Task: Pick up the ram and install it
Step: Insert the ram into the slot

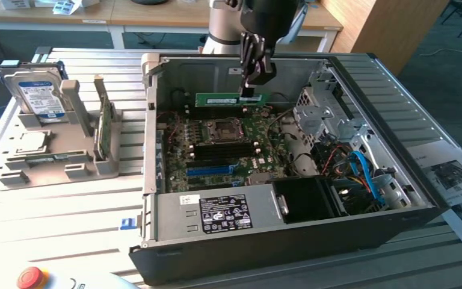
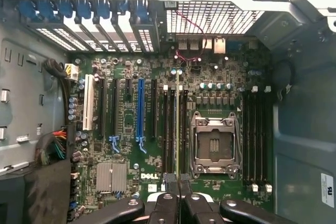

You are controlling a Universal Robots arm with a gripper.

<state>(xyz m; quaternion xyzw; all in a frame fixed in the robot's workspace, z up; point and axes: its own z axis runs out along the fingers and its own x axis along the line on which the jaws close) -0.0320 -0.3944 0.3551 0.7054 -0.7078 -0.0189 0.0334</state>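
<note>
matt green ram (image 1: 228,99), glossy black gripper (image 2: 177,181), dull grey metal case (image 1: 207,71)

The case (image 1: 239,259) was open on top: my gripper (image 1: 248,91) had free air straight down to the motherboard (image 1: 255,144). Drive cage (image 1: 321,114) crowded the exterior view's right, power supply (image 1: 175,211) blocked the near side, far wall (image 1: 207,73) stood close by.

The white slatted tabletop (image 1: 55,211) carries 1 open PC case (image 1: 215,265) at its middle. 1 grey rack (image 1: 55,167) stands on the exterior view's left, near the case. A red button (image 1: 32,278) sits at the edge nearest the camera; printed sheets (image 1: 454,174) lie on the exterior view's right.
</note>
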